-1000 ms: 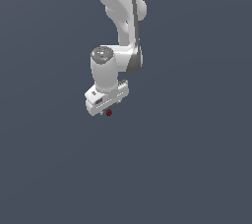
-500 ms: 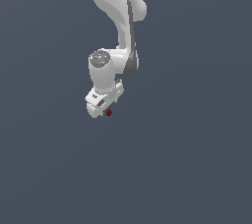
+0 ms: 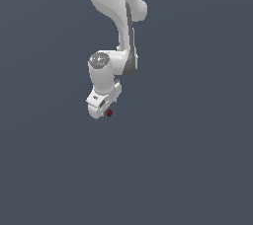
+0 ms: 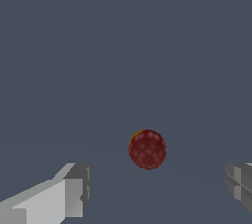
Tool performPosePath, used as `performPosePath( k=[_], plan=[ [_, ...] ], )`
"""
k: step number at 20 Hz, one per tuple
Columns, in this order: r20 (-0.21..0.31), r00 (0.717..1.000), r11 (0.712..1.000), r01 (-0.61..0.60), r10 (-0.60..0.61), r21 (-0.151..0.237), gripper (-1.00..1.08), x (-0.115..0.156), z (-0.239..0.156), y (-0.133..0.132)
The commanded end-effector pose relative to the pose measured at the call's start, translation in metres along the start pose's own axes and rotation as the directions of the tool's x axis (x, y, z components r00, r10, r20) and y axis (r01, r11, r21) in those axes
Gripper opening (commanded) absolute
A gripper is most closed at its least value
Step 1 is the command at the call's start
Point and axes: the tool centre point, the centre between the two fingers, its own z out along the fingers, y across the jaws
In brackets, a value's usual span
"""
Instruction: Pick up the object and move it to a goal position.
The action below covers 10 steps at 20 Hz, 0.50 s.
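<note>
The object [image 3: 109, 113] is a tiny dark red roundish blob on the grey floor, just beside the lower end of the white gripper [image 3: 102, 108] on the exterior view's right. In the wrist view the object [image 4: 147, 149] looks like a speckled red ball. It lies ahead of the two fingertips [image 4: 74, 191], within the wide span between them and nearer one finger. The gripper [image 4: 157, 188] is open and holds nothing.
The white arm [image 3: 118, 17] comes down from the top of the exterior view. A plain dark grey floor [image 3: 188, 169] fills everything else.
The arm and gripper have shifted slightly toward the exterior view's left and lowered a little. The red object has stayed where it was.
</note>
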Motion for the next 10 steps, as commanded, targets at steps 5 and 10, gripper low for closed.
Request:
performPosePath(
  k=[5, 10],
  plan=[
    [0.0, 1.0, 1.0, 0.006, -0.006, 0.0, 1.0, -0.001, 0.002, 0.0],
    [0.0, 1.0, 1.0, 0.008, -0.008, 0.0, 1.0, -0.001, 0.017, -0.001]
  ],
)
